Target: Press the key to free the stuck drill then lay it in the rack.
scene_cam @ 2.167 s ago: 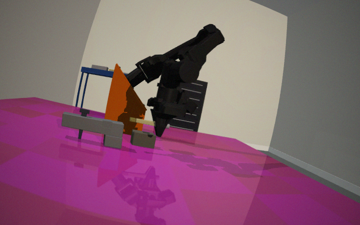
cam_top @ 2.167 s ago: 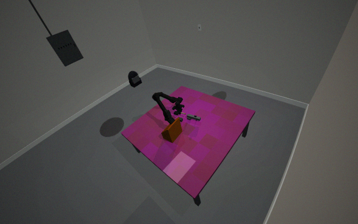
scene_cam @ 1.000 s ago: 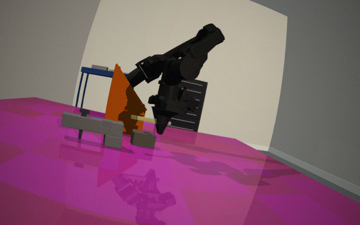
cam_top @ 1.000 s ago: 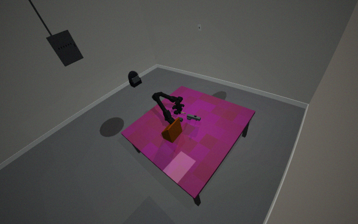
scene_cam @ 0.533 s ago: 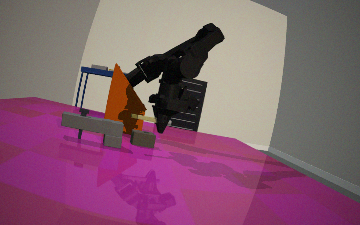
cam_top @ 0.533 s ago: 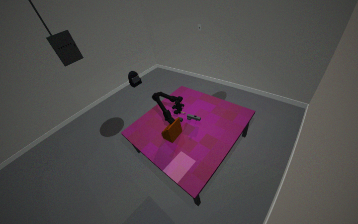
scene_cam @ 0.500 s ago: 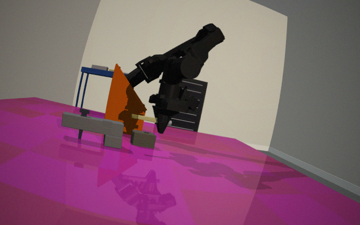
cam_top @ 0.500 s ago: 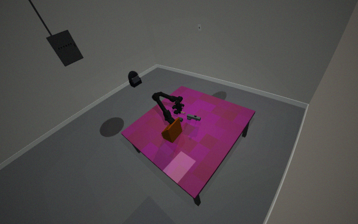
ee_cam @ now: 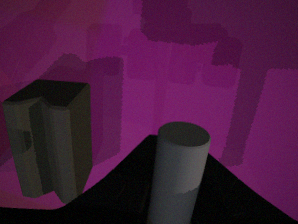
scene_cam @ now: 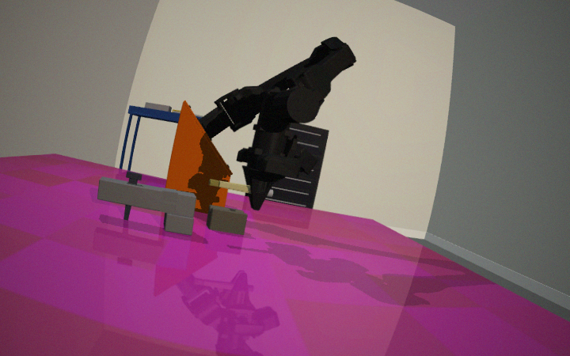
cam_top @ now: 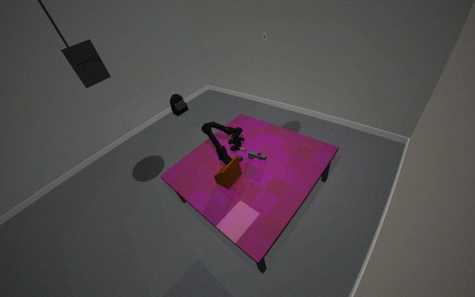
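The fingers (cam_top: 236, 148) (scene_cam: 256, 204) are nearly closed, pinching the drill (cam_top: 243, 149) (scene_cam: 229, 185) (ee_cam: 179, 172). The side view shows its yellow part sticking out; the wrist view shows only its round grey end, with the notched block (cam_top: 239, 158) (scene_cam: 227, 221) (ee_cam: 79, 145) near the fingers.

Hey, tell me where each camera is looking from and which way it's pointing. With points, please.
Top: high over the room, slanting down at the pink table (cam_top: 291, 177) (scene_cam: 78, 283); shows the whole bent arm (cam_top: 215, 142) (scene_cam: 278, 84).
Exterior: low beside the table, looking across it; upper arm and gripper (cam_top: 234, 148) (scene_cam: 256, 206) show.
Wrist: on the arm, looking past dark fingers at the tabletop.
Top and exterior share the orange wedge (cam_top: 228, 175) (scene_cam: 184, 154).
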`<act>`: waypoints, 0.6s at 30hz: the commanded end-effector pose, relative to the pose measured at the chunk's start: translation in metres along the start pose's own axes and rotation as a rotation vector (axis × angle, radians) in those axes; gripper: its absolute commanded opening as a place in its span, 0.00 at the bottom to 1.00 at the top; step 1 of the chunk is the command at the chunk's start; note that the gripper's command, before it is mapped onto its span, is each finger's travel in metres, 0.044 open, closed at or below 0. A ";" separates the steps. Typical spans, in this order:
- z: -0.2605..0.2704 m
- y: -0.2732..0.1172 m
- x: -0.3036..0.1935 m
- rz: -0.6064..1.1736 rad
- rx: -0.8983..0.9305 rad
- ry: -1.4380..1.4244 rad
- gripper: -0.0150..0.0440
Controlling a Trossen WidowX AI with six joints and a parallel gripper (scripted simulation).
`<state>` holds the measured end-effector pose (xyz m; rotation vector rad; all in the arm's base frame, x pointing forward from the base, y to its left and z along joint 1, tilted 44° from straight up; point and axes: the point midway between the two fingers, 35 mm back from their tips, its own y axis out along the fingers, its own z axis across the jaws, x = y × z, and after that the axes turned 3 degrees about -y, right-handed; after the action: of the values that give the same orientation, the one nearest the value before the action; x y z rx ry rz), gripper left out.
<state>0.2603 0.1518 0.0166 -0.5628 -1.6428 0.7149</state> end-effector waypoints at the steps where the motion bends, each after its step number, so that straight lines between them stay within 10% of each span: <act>1: 0.003 -0.001 0.002 -0.005 -0.005 -0.005 0.25; 18: 0.039 0.006 0.006 -0.005 -0.003 -0.003 0.25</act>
<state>0.2254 0.1537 0.0103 -0.5554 -1.6407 0.7154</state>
